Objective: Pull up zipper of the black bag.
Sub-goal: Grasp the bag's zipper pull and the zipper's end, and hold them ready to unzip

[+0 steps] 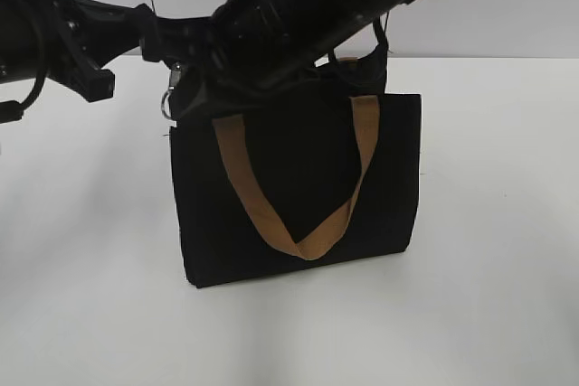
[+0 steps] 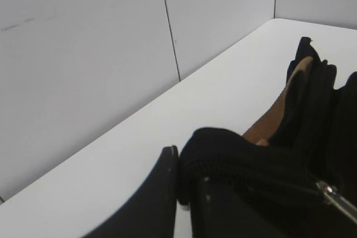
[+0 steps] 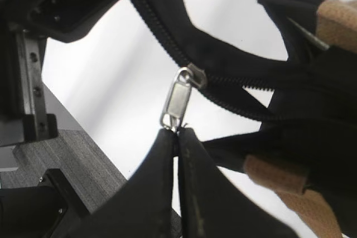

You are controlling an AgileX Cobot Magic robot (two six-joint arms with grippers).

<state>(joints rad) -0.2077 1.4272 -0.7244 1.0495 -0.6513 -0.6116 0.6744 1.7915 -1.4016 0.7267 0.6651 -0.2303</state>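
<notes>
The black bag [image 1: 298, 187] stands upright on the white table, one tan handle [image 1: 242, 178] hanging down its front. My left gripper [image 2: 187, 179] is shut on the fabric of the bag's top left corner [image 2: 223, 149]. My right gripper [image 3: 177, 133] is shut on the lower end of the silver pull tab [image 3: 177, 100], which hangs from the slider on the zipper [image 3: 162, 32]. The zipper teeth are parted beyond the slider. In the exterior view both arms meet over the bag's top left corner [image 1: 194, 92] and hide the zipper. A small silver ring [image 1: 167, 102] shows there.
The white table [image 1: 81, 250] stretches around the bag on all sides. White wall panels [image 2: 83, 54] stand close behind the table. In the right wrist view the table's edge and grey floor [image 3: 72, 154] lie at the lower left.
</notes>
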